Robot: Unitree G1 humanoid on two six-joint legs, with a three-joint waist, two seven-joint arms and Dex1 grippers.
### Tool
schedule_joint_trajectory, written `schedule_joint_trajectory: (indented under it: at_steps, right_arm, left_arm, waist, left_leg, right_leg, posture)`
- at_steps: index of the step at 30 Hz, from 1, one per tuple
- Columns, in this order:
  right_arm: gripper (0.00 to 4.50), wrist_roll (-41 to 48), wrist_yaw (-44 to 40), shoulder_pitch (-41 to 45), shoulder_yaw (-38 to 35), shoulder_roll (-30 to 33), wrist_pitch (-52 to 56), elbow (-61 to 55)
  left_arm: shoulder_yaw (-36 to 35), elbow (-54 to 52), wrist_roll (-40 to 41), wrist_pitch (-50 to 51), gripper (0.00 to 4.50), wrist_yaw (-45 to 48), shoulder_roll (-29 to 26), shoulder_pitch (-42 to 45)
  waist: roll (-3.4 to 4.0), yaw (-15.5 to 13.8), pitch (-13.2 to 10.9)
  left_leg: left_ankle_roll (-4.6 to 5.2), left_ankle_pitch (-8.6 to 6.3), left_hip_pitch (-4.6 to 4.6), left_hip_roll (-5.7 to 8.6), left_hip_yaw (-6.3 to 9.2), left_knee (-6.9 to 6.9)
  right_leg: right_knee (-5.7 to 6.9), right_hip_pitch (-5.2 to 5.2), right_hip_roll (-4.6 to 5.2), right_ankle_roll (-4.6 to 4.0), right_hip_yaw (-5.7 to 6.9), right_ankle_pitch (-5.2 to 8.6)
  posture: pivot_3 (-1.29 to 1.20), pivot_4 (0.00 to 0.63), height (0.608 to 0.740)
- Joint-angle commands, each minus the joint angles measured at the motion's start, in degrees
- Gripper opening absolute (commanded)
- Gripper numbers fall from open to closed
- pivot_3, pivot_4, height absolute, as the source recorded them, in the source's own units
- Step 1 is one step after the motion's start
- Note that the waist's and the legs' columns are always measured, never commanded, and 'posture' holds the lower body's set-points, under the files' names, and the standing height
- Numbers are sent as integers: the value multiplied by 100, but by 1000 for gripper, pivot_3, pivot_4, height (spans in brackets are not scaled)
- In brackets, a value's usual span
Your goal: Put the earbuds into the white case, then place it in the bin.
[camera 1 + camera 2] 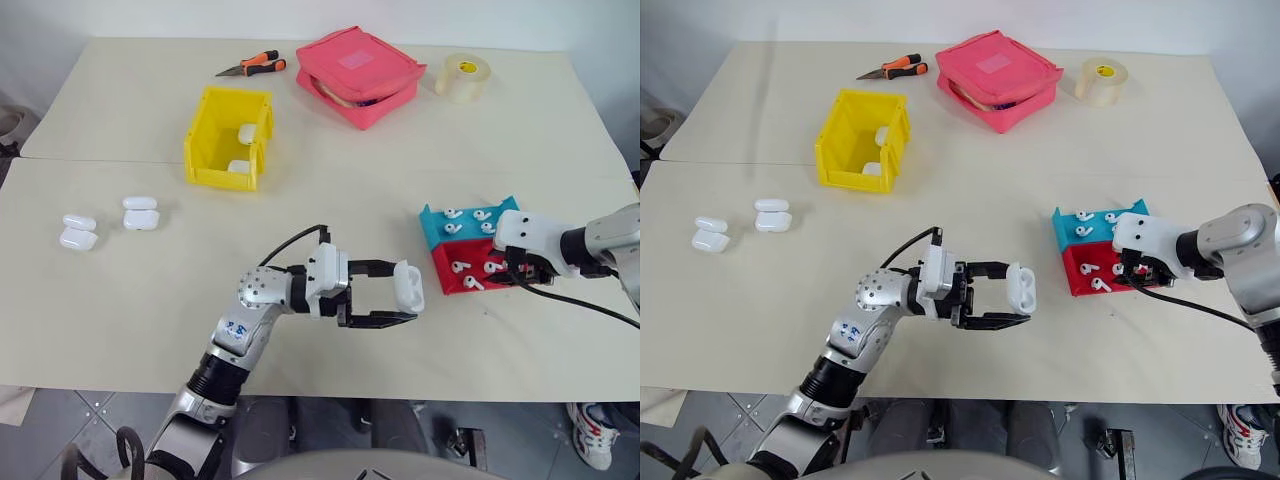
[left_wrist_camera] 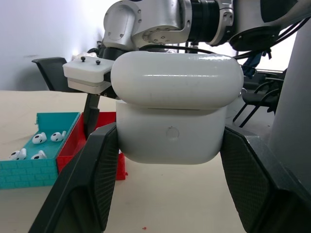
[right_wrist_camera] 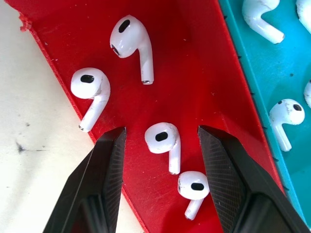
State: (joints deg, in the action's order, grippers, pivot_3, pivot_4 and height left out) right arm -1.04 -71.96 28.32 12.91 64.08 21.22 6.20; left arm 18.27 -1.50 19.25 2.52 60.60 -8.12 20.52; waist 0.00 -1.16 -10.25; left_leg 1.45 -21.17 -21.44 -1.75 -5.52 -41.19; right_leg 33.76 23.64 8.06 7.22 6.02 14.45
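Note:
My left gripper [image 1: 398, 292] is shut on the white case [image 1: 408, 286], held above the table's front middle. In the left wrist view the case [image 2: 177, 109] sits between both fingers with its lid open. My right gripper [image 3: 160, 131] hangs open over the red half of the tray [image 1: 445, 272], its fingers [image 3: 109, 165] on either side of one earbud [image 3: 163, 141] without touching it. Three more earbuds [image 3: 130, 41] lie on the red part and several on the teal part [image 1: 435, 228]. The yellow bin [image 1: 215, 140] stands at the back left with two white cases [image 1: 247, 133] inside.
Two more white cases [image 1: 78, 232] [image 1: 140, 213] lie at the left of the table. A pink-red pouch [image 1: 360, 75], a tape roll [image 1: 462, 77] and an orange-handled tool [image 1: 252, 67] sit along the far edge.

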Motion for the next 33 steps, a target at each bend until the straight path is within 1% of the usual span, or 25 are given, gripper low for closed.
schedule_joint_trajectory:
  at_steps: [1, 6, 9, 13, 19, 24, 29, 33]
  right_arm:
    - [2415, -106, -25, 75, -34, -37, -95, 89]
    - [2415, -156, -98, 109, -9, -28, -129, 161]
    - [1799, -172, -124, 118, -16, -33, -143, 175]
    - [539, -163, -115, 118, -59, -62, -115, 143]
    - [507, -11, -61, 35, -241, -59, -19, -70]
    - [507, 357, -13, -166, -641, 7, 330, -483]
    - [507, 1045, 154, -482, -1425, -47, 1200, -1248]
    - [507, 1811, 452, -779, -2276, -326, 1923, -1961]
  left_arm:
    - [33, -271, 92, -9, 2758, -30, -2, -37]
    - [30, -287, 88, -6, 2758, -66, -5, -38]
    - [32, -276, 87, -10, 2758, -80, -8, -26]
    - [48, -265, 86, -16, 2758, -86, -2, -17]
    - [100, -257, 113, -17, 2758, -42, -1, -23]
    - [152, -193, 128, -52, 2758, 75, -12, -13]
    - [139, -22, 167, -180, 2758, 304, -29, 23]
    - [83, 183, 242, -266, 2758, 494, 11, 122]
  waist:
    - [0, 2, 0]
    - [1, 3, 0]
    - [0, 2, 0]
    - [0, 1, 0]
    - [0, 3, 0]
    - [2, -7, 0]
    - [4, -11, -1]
    - [3, -19, -2]
  left_leg:
    - [0, 0, 0, 0, 0, -2]
    - [0, 0, 2, -1, 0, -2]
    - [0, 0, 1, -1, 0, -2]
    - [1, 1, 1, 0, -1, -2]
    - [1, 1, 1, 0, 0, -2]
    - [1, 1, 0, 0, 0, 0]
    - [1, 0, -1, -1, 3, 1]
    - [1, 0, -1, -1, 6, 1]
  right_leg:
    - [0, 0, 0, 0, 0, 0]
    - [2, 0, 1, 0, -1, 0]
    - [2, 0, 1, 0, 0, 0]
    - [2, 0, 5, 0, -1, 0]
    - [2, 0, 4, 0, 0, 0]
    - [2, 1, 5, 0, 0, 0]
    - [2, 0, 6, 0, 2, 0]
    - [0, 0, 9, 0, 3, 0]
  posture:
    - [0, 150, 740]
    - [0, 150, 740]
    - [0, 150, 740]
    - [0, 150, 740]
    - [0, 150, 740]
    - [0, 150, 740]
    - [0, 150, 740]
    - [0, 150, 740]
